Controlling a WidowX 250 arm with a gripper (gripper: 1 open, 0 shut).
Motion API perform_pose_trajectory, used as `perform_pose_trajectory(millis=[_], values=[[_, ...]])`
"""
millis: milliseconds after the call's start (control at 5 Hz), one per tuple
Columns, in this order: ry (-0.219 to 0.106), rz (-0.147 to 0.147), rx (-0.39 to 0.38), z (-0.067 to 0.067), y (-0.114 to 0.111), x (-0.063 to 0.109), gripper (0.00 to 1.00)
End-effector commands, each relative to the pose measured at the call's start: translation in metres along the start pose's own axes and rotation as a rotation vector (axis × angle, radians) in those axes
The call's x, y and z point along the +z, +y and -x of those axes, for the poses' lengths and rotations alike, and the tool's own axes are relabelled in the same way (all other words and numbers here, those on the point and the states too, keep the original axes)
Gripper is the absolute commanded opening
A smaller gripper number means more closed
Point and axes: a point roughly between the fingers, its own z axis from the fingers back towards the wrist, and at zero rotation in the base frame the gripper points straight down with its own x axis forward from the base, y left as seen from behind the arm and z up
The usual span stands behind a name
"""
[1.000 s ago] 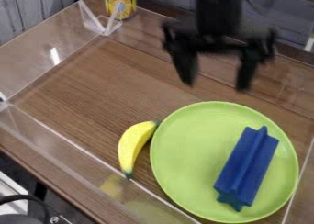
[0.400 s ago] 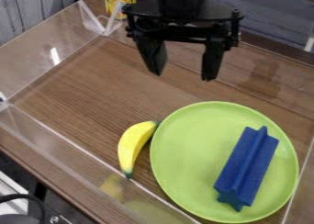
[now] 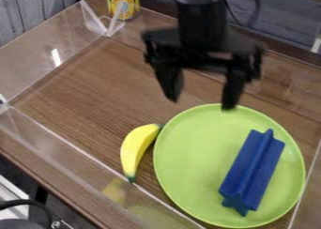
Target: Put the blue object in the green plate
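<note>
The blue object (image 3: 253,171), a long dark-blue block with a ridge along it, lies inside the green plate (image 3: 189,167) on its right half. The plate is large, round and lime green, at the lower right of the table. My gripper (image 3: 204,88) hangs above the plate's far left edge, pointing down, blurred by motion. Its two black fingers (image 3: 174,83) stand wide apart with nothing between them. It is clear of the blue block, up and to its left.
A yellow banana (image 3: 137,148) lies just left of the plate, touching its rim. A clear acrylic wall (image 3: 56,129) borders the wooden table on the left and front. A yellow can (image 3: 122,2) stands at the back.
The open gripper swung left across the back of the table, then came back right and toward the plate, lower in the picture. Block, plate and banana have not moved.
</note>
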Motion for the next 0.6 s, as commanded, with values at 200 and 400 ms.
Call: perform_pose_trajectory(millis=[200, 400], values=[[-0.072, 0.007, 0.103, -0.0044, 0.0170, -0.0133, 1.00], [-0.064, 0.024, 0.039, -0.0062, 0.0115, -0.0149, 1.00]])
